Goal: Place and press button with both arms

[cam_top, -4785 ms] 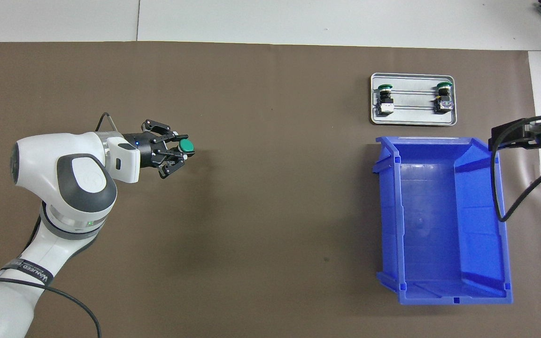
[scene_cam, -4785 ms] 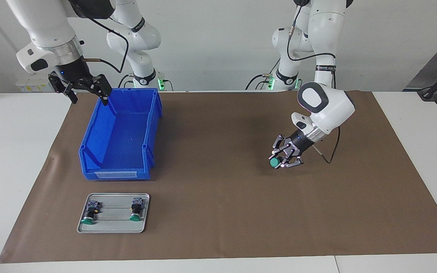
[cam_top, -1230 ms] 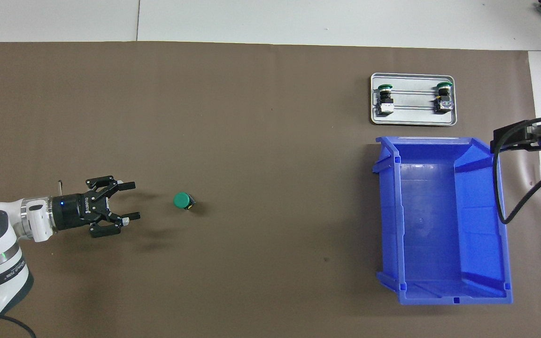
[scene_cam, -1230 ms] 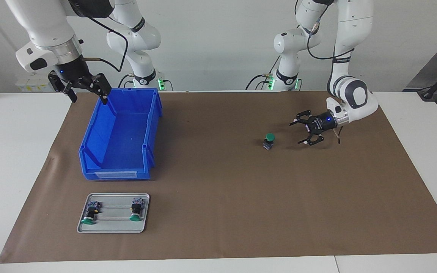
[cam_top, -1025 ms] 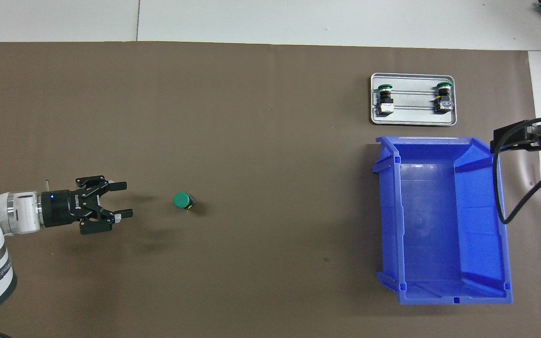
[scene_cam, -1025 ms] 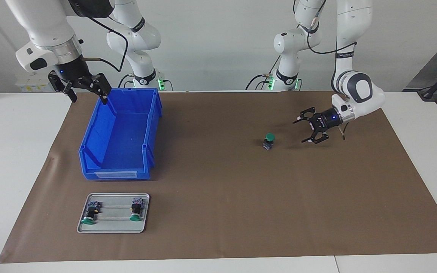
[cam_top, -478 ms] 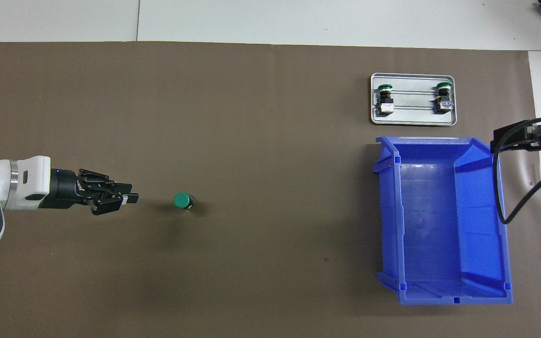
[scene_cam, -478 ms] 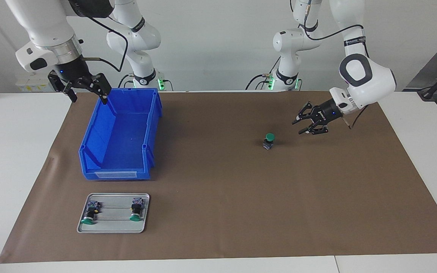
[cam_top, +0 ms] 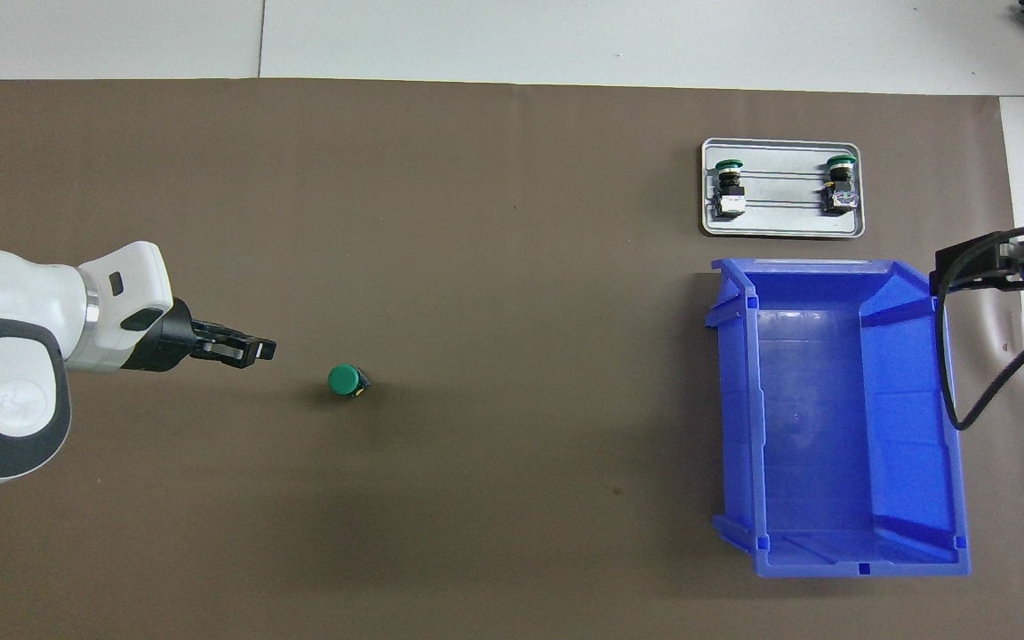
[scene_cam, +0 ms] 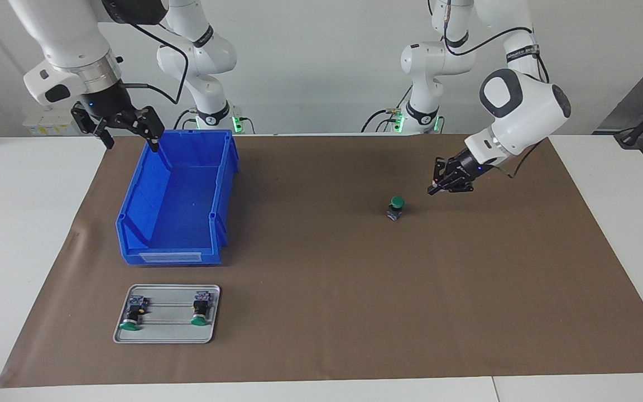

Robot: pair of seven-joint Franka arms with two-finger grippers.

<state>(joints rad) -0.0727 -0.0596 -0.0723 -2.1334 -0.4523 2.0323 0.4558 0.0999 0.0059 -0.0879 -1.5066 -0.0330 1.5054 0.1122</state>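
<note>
A green-capped button [scene_cam: 395, 207] [cam_top: 348, 380] stands upright on the brown mat, cap up, nothing touching it. My left gripper [scene_cam: 432, 190] [cam_top: 263, 350] hangs over the mat a short way from the button, toward the left arm's end, shut with nothing held, tips pointing at the button. My right gripper [scene_cam: 130, 134] [cam_top: 965, 262] waits open over the rim of the blue bin [scene_cam: 216, 184] [cam_top: 946, 427], empty. Two more green-capped buttons [scene_cam: 130, 311] [scene_cam: 201, 309] lie in the metal tray [scene_cam: 166, 335] [cam_top: 783, 229].
The blue bin is empty and sits at the right arm's end of the mat. The tray lies farther from the robots than the bin. The brown mat [scene_cam: 327, 290] covers the middle of the white table.
My left gripper has closed from open to shut and has risen and swung toward the button. The button and the right arm have not moved.
</note>
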